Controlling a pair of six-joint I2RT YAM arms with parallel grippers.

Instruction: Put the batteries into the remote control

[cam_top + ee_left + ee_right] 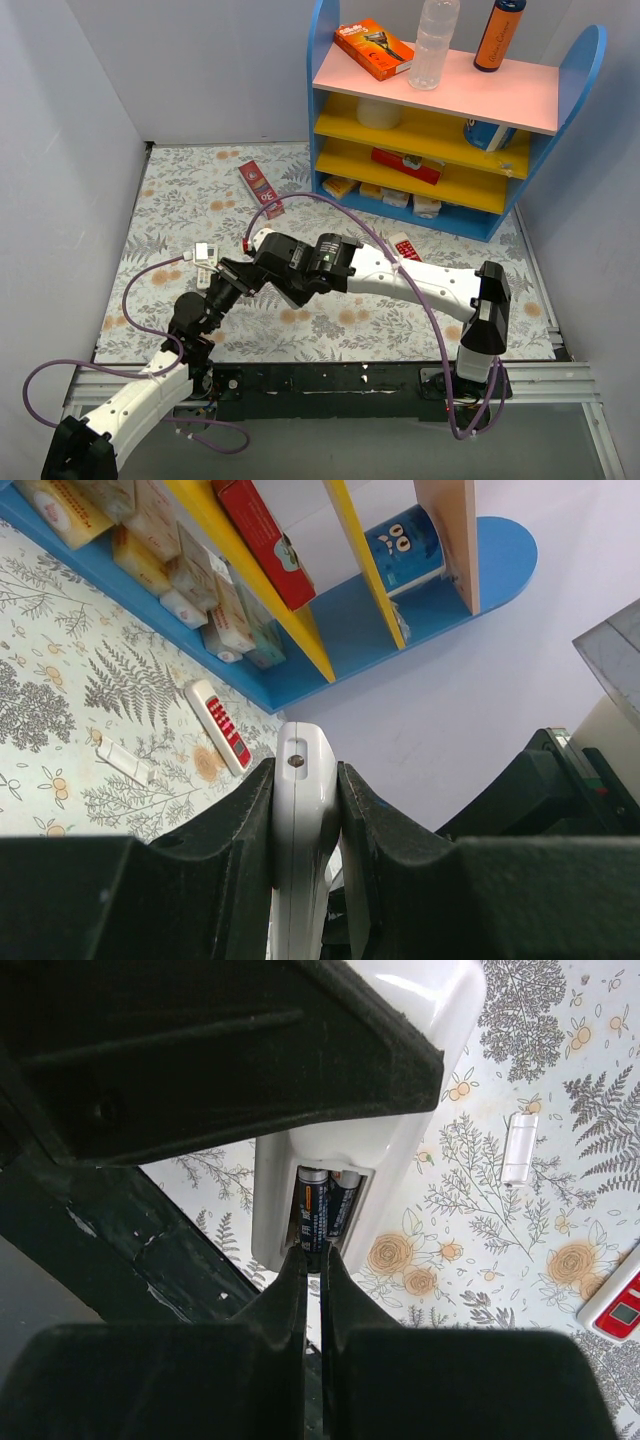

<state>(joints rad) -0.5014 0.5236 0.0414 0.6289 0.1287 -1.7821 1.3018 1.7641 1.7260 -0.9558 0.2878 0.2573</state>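
Note:
My left gripper (305, 770) is shut on the remote control (303, 810), a slim white body held edge-on between the black pads above the mat. In the right wrist view the remote control (272, 1195) shows its open back compartment, where two dark batteries (326, 1205) lie side by side. The tips of my right gripper (313, 1260) are shut and rest against the lower end of the left battery. From above, both grippers meet at the left middle of the mat, left gripper (232, 280) on the left and right gripper (262, 262) on the right. They hide most of the remote.
A red-faced remote (405, 247) lies on the flowered mat (330, 330) before the blue and yellow shelf (455, 150). A small white cover piece (520, 1145) rests on the mat. More small white items (205, 252) and a red box (261, 188) lie further left.

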